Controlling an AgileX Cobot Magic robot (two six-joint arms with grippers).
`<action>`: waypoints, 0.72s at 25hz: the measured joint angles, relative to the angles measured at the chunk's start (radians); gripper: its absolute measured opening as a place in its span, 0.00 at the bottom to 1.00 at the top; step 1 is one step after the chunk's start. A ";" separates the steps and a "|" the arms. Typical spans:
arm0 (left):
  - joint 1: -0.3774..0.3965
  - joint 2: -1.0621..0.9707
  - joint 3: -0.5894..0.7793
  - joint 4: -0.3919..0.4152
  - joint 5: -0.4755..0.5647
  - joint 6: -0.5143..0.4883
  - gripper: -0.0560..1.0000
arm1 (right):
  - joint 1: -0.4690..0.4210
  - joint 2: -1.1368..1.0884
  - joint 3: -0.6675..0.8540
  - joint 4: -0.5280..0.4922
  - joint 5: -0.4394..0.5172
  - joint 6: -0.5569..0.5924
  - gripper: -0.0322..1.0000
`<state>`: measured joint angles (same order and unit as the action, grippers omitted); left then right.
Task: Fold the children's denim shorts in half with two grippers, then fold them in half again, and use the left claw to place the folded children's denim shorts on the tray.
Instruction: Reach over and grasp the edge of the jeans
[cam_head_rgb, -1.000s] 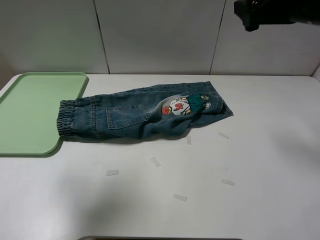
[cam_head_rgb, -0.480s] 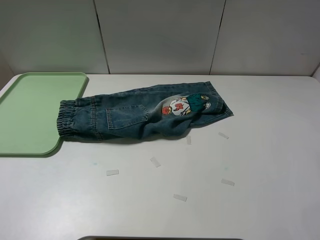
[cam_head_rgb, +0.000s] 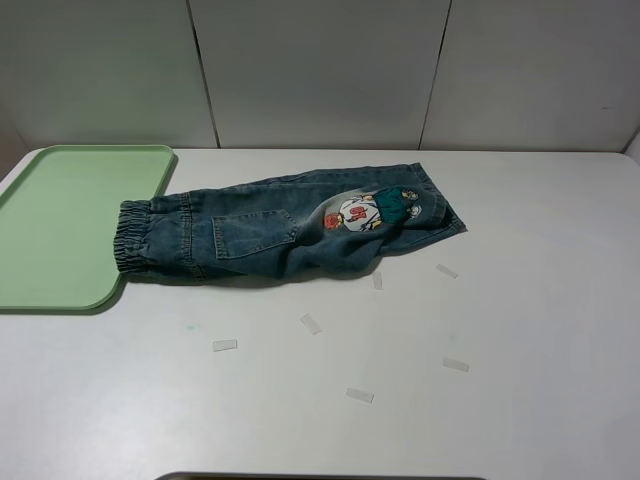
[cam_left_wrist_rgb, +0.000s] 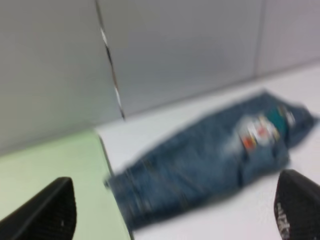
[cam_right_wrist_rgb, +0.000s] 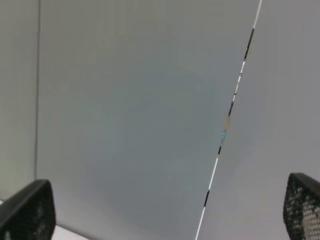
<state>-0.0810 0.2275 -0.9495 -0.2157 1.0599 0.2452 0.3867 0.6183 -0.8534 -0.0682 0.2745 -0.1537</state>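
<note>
The children's denim shorts (cam_head_rgb: 270, 232) lie flat and lengthwise on the white table, gathered waistband at the left against the edge of the pale green tray (cam_head_rgb: 60, 225). A red-and-white cartoon patch (cam_head_rgb: 352, 214) sits near their right end. Neither gripper shows in the exterior high view. In the blurred left wrist view, the left claw (cam_left_wrist_rgb: 172, 210) is open and empty, raised well away from the shorts (cam_left_wrist_rgb: 210, 155) and tray (cam_left_wrist_rgb: 50, 165). The right gripper (cam_right_wrist_rgb: 165, 207) is open and empty, facing only the grey wall.
Several small white tape strips (cam_head_rgb: 311, 324) lie on the table in front of the shorts. Grey wall panels (cam_head_rgb: 320, 70) stand behind the table. The tray sits at the table's far left edge.
A black arm that showed at the top right of the exterior high view one second ago has left that view. The shorts and tray have not moved.
</note>
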 joint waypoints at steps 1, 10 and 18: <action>0.000 0.000 -0.006 -0.002 0.041 -0.009 0.80 | 0.001 -0.018 0.000 0.002 0.027 0.000 0.70; 0.000 -0.009 -0.033 -0.072 0.103 -0.102 0.80 | 0.001 -0.163 0.000 0.003 0.177 0.001 0.70; 0.000 -0.086 -0.001 -0.024 0.103 -0.132 0.86 | 0.001 -0.201 -0.001 0.028 0.266 0.001 0.70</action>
<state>-0.0810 0.1412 -0.9509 -0.2399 1.1629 0.1131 0.3878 0.4174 -0.8543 -0.0406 0.5405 -0.1528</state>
